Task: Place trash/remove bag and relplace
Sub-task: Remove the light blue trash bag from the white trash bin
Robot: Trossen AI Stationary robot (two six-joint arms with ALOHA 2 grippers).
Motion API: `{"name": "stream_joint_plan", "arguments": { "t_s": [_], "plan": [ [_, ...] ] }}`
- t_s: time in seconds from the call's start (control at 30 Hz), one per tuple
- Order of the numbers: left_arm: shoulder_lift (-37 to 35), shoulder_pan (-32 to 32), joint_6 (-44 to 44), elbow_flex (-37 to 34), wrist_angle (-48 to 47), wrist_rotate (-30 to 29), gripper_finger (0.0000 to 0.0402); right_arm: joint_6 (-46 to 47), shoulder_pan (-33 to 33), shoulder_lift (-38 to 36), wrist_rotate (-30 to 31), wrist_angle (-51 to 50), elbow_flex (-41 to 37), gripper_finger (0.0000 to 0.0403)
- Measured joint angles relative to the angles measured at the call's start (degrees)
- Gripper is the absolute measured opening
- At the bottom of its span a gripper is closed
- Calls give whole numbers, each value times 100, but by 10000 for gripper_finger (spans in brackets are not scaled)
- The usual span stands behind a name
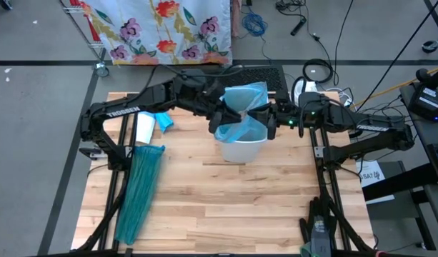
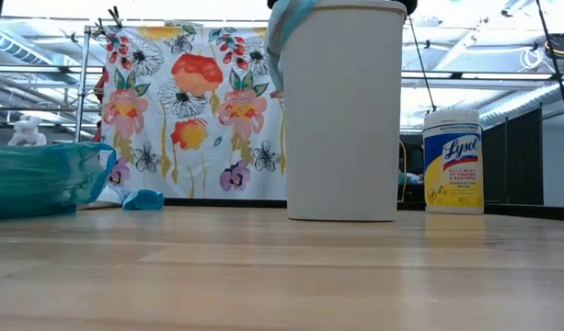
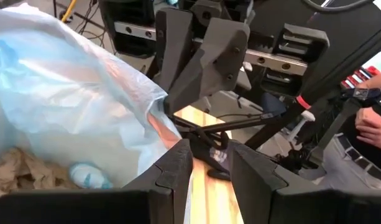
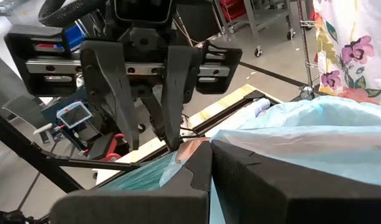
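right hand (image 4: 209, 165) clamped on the bag (image 1: 241, 114) rim — left hand (image 3: 210, 168) parted.

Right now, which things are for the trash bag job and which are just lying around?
For the job:
pale-blue bag in the white bin
crumpled trash inside
teal spare bag
left claw and right claw, both at the bag's rim

Lying about:
Lysol tub
floral cloth
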Motion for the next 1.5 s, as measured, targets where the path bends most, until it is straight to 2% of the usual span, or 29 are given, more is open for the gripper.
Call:
{"name": "stream_joint_plan", "arguments": {
  "t_s": [0.3,0.5,0.73,1.1,1.5],
  "plan": [
    [282,-60,-263,2,271,-6,80,-127,0,-132,-18,-26,0,0],
    [268,-121,-119,2,506,-259,11,-169,0,-202,-34,-171,0,0],
    [254,-111,-117,2,630,-321,3,-175,0,-206,-306,-229,0,0],
    [254,-104,51,2,665,-219,10,-290,4,-255,-322,-261,0,0],
    [254,-28,-154,2,774,-99,95,-251,114,-539,-436,-270,0,0]
  ]
}}
